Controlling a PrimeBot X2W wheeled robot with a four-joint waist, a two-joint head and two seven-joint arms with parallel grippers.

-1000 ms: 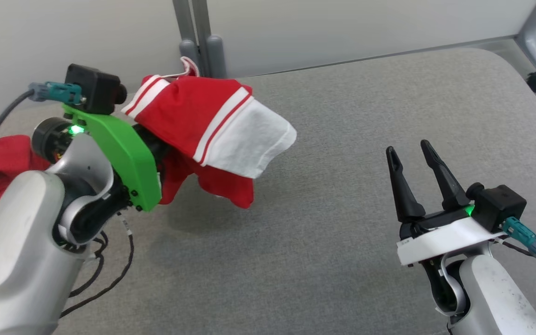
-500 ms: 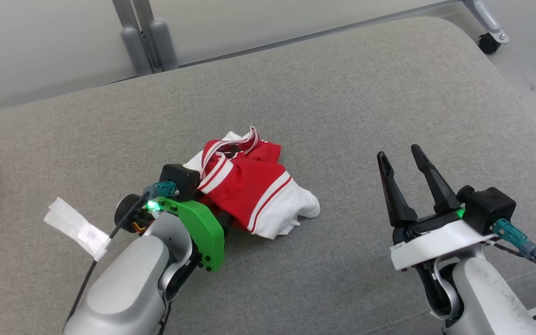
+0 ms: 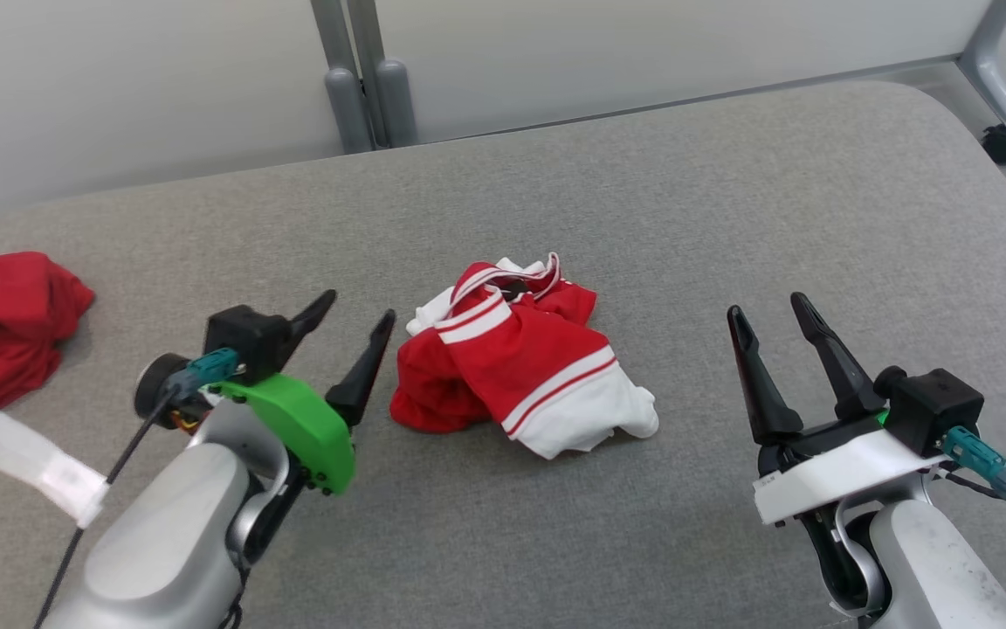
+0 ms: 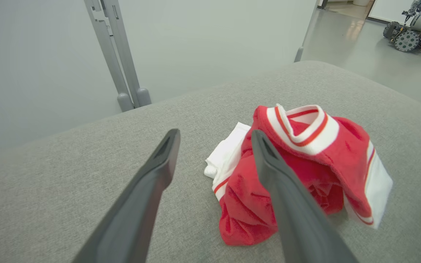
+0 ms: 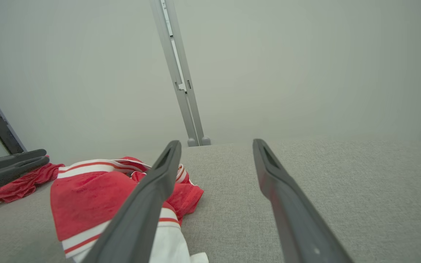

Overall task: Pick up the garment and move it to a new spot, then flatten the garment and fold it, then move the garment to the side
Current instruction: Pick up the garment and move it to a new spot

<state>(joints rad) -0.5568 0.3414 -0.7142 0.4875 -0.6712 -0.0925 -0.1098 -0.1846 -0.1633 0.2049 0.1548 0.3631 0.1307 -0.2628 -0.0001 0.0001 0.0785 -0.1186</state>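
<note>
- Crumpled garment (image 3: 520, 367) lies on grey cushion (image 3: 730, 192), long axis ten-to-four o'clock, white hem toward four.
- Left gripper (image 3: 359, 307) at nine, right gripper (image 3: 765, 306) at three; jaws spread.

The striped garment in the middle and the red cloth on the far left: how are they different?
Colour: the striped garment is red with white panels and stripes; the red cloth is plain red.
Place: the striped garment lies between the two open hands, left hand and right hand; the red cloth lies beyond the left hand, at the picture's edge.
Both are crumpled, unheld, on the grey padded surface.
</note>
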